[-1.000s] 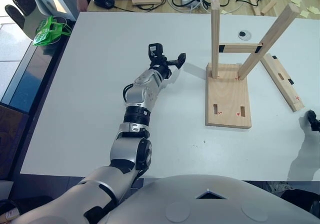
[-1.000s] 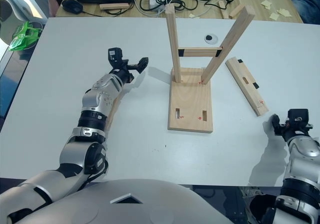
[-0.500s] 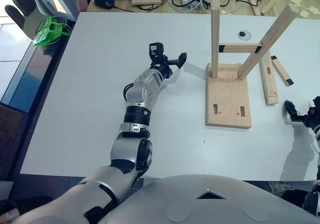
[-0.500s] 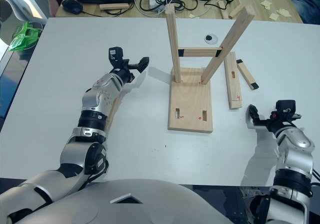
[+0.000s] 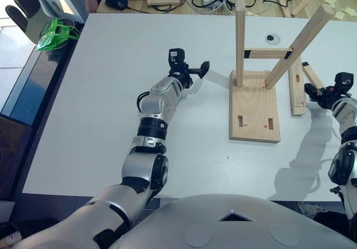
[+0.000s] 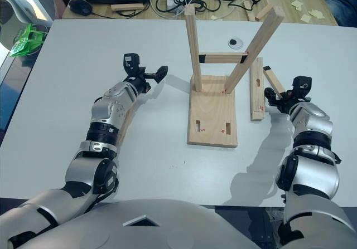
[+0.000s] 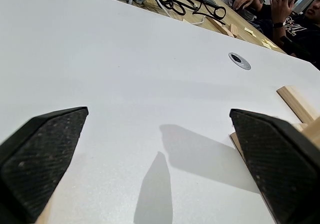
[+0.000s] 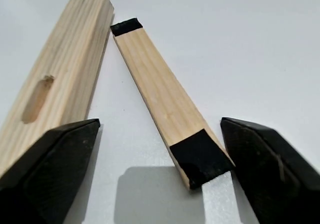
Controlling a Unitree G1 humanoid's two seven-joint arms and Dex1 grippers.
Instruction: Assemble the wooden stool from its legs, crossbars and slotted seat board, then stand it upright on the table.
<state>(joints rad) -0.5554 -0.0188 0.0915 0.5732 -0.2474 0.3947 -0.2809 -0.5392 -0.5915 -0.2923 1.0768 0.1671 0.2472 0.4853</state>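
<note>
Stool parts stand half joined on the white table (image 5: pixel 111 104) in the head view. At the middle of them the seat board (image 5: pixel 255 111) lies flat, with two open slots at its near end. From its far end rise an upright leg (image 5: pixel 240 43) and a slanted leg (image 5: pixel 295 44), whose top leans out past the board's right edge. A taped crossbar (image 5: pixel 268 53) bridges the two above the board. Just beside the board's right edge a loose leg (image 5: pixel 295 90) lies flat, roughly along that edge. Right of it lies a short crossbar (image 5: pixel 312 77) with black ends. The right gripper (image 5: pixel 322 92) is low at the near end of that short crossbar, right of the board. The left gripper (image 5: pixel 196 69) is over bare table to the left of the board, apart from it. Beyond the board's far end a round cap (image 5: pixel 272 38) is set into the table.

From the left wrist, both fingers (image 7: pixel 45 149) stand wide apart with nothing but table between them. Pale wood shows ahead at the board's side, though I cannot tell which piece it is.

From the right wrist, the fingers (image 8: pixel 55 169) are spread wide and grip nothing. The short crossbar's near black end lies between them, not visibly touched by either. The loose leg lies alongside, on the seat board's side of the crossbar, with a slot cut in its face. The far ends of the two pieces sit close together.
</note>
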